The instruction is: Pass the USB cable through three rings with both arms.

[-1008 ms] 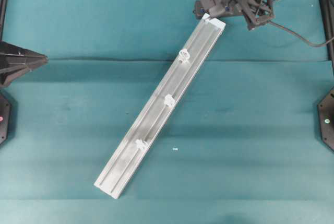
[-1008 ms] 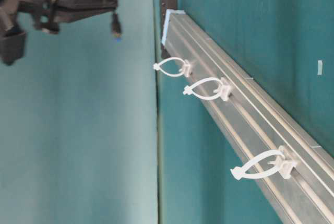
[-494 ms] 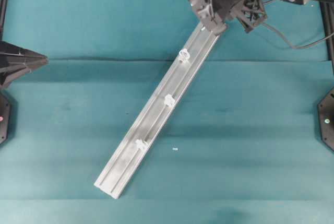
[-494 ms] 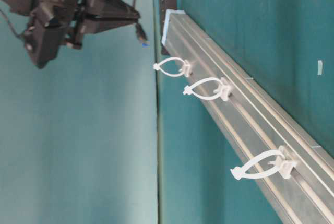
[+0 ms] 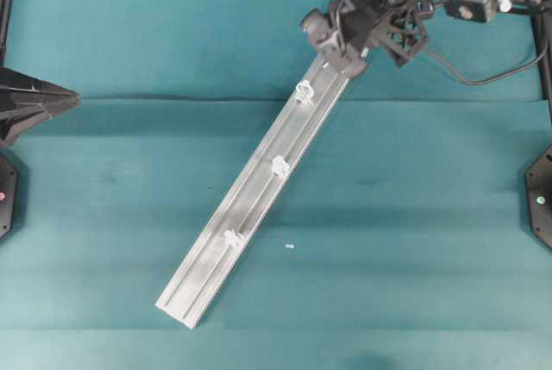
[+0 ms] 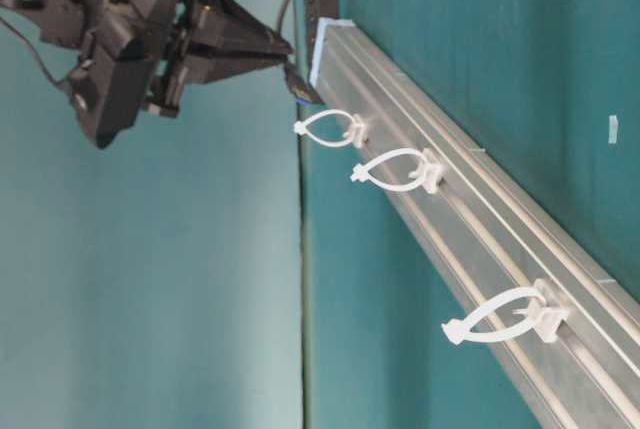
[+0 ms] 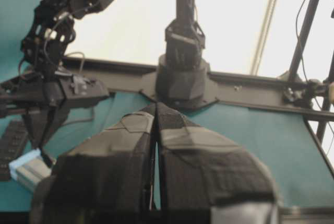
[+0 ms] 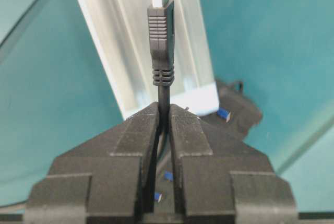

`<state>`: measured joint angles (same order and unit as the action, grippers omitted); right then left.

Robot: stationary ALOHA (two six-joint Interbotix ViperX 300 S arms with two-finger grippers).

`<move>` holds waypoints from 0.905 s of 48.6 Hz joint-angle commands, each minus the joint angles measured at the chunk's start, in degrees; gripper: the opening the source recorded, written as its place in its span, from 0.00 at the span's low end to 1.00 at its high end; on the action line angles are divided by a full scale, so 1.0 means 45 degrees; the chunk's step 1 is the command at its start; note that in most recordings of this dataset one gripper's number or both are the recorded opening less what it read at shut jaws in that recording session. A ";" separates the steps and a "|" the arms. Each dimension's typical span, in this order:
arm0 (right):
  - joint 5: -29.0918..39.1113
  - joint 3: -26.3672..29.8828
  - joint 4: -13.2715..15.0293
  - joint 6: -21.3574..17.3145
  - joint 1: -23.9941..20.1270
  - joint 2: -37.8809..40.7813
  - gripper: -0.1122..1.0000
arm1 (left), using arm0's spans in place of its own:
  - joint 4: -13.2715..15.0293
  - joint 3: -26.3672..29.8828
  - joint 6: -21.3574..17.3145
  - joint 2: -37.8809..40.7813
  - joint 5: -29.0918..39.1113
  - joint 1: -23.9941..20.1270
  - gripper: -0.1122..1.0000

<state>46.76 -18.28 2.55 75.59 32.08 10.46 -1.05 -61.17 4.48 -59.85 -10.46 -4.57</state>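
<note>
Pinching USB cable (image 8: 160,51), right gripper (image 8: 164,110) over rail (image 5: 259,189)

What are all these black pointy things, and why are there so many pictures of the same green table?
The black pointy things are the pinching hands of two robot arms. Four cameras look at one moment. One looks straight down, one sits low beside the table, so its picture looks tipped sideways, and each robot wrist carries one.

On the green cloth lies a long silver rail. Three small white plastic rings stand on it: the first ring, the middle ring and the last ring.

The right gripper is pinched shut on a black USB cable, just behind its plug. The plug sticks out over the top end of the rail, near the first ring, but has not gone through it yet.

The left gripper waits at the table's edge, shut and holding nothing.
</note>
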 commanded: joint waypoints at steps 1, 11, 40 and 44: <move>-0.0176 0.0059 0.0000 0.0039 -0.0195 0.0176 0.17 | -0.0020 0.0195 0.0020 0.0098 -0.0078 -0.0020 0.10; -0.0254 0.0117 0.0000 0.0020 -0.0488 0.0293 0.17 | -0.0020 0.0195 0.0039 0.0117 -0.0059 -0.0020 0.10; -0.0762 0.0156 -0.0234 -0.0273 -0.1133 0.0547 0.17 | -0.0020 0.0156 0.0059 0.0176 -0.0078 -0.0020 0.10; -0.0820 0.0176 -0.0273 -0.0332 -0.1230 0.0547 0.17 | -0.0020 0.0156 0.0059 0.0176 -0.0078 -0.0020 0.10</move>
<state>43.51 -18.11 1.58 74.79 27.42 12.74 -1.05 -61.26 4.66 -59.50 -10.46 -4.48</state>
